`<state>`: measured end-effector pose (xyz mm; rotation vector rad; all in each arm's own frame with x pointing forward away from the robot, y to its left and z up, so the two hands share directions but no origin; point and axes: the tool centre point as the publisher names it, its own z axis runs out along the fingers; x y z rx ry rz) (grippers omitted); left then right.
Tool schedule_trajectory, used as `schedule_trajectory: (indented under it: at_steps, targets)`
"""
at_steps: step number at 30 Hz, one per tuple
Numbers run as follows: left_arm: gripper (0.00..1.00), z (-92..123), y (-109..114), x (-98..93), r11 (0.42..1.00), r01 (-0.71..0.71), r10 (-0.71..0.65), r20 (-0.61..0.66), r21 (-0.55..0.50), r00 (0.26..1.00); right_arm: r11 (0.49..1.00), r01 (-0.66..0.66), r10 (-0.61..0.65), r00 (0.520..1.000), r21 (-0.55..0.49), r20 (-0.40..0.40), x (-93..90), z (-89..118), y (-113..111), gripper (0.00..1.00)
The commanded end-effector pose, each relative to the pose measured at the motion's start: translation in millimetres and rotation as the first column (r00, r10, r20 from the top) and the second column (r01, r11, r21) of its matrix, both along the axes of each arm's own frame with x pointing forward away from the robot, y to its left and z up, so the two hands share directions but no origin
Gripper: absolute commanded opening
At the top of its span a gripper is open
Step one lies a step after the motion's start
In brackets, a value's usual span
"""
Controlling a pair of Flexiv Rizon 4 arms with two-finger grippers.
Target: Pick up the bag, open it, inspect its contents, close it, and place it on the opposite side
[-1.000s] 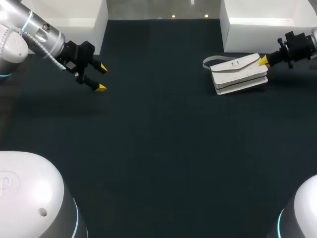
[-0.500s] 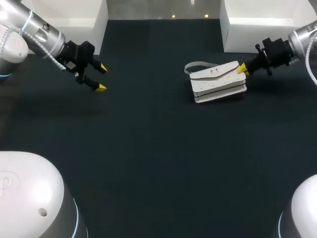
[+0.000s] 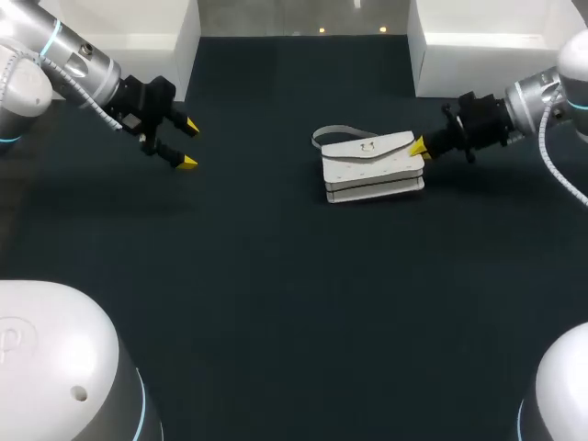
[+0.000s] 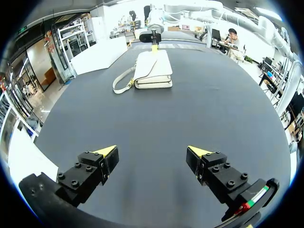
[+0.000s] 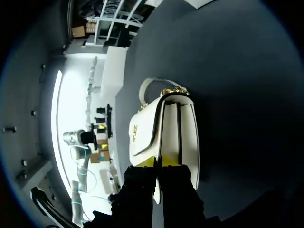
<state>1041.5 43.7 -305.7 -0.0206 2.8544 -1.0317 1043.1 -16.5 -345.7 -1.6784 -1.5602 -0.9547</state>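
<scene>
A white flap bag (image 3: pixel 372 167) with a grey strap (image 3: pixel 333 135) lies on its side just right of the table's middle. My right gripper (image 3: pixel 418 146) is shut on the bag's right end. In the right wrist view the bag (image 5: pixel 166 128) stretches away ahead of the right gripper (image 5: pixel 158 161), whose two yellow tips pinch a thin edge at its near end. My left gripper (image 3: pixel 186 144) hangs open and empty over the far left of the table. The left wrist view has the left gripper (image 4: pixel 152 152) wide open, with the bag (image 4: pixel 153 70) and the right gripper (image 4: pixel 153 42) far ahead.
A white box (image 3: pixel 156 41) stands at the back left and another white box (image 3: pixel 496 50) at the back right. Dark bare table (image 3: pixel 276 276) lies between the two grippers and toward the front.
My right gripper has travelled left and slightly toward the front, taking the bag from the back right to near the middle. The bag turned slightly clockwise. The left arm stayed still.
</scene>
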Motion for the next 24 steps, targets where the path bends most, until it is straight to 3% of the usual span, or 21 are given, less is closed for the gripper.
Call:
schedule_trajectory:
  at_steps: [1, 11, 18, 24]
  targets:
    - [1.00, -1, 0, 0.2, 1.000, 0.000, 0.000, 0.002, -0.003, 1.000, 0.970, 0.244, -0.242, 0.959, 0.006, 0.151, -6.3, 2, 1, 0.00]
    - [1.00, -1, 0, 0.2, 1.000, 0.000, 0.000, 0.002, -0.003, 1.000, 0.970, 0.244, -0.242, 0.959, 0.006, 0.151, -6.3, 2, 1, 0.00]
    - [1.00, -1, 0, 0.2, 1.000, 0.000, 0.000, 0.002, -0.003, 1.000, 0.977, 0.207, -0.211, 0.968, 0.047, 0.135, -0.2, -9, 50, 0.00]
    - [1.00, -1, 0, 0.2, 1.000, 0.000, 0.000, 0.002, -0.003, 1.000, 0.983, 0.166, -0.176, 0.975, 0.080, 0.138, 1.5, -7, 74, 0.00]
